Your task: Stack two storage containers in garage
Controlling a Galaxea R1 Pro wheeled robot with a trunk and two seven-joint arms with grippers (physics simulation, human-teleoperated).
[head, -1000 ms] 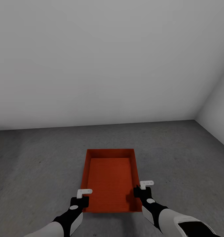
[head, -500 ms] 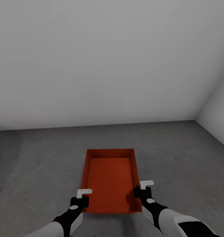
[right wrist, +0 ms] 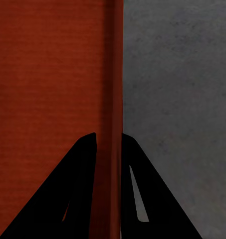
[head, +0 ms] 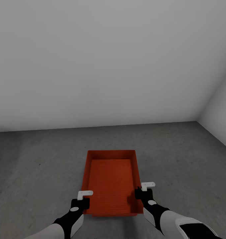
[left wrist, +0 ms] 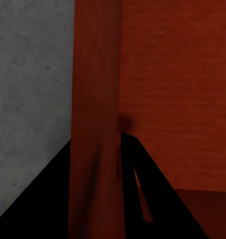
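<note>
A red-orange storage container (head: 111, 181) sits low in front of the robot, over the dark grey mottled concrete floor (head: 33, 166), open side up, its walls straight and smooth and its bottom faintly ribbed. It is a plain rectangle with nothing inside. The left gripper (head: 83, 199) pinches the container's left wall near the close corner, one finger (left wrist: 142, 199) inside the box and one outside. The right gripper (head: 141, 192) clamps the right wall (right wrist: 113, 99) the same way. A bare white wall (head: 103, 59) rises behind.
</note>
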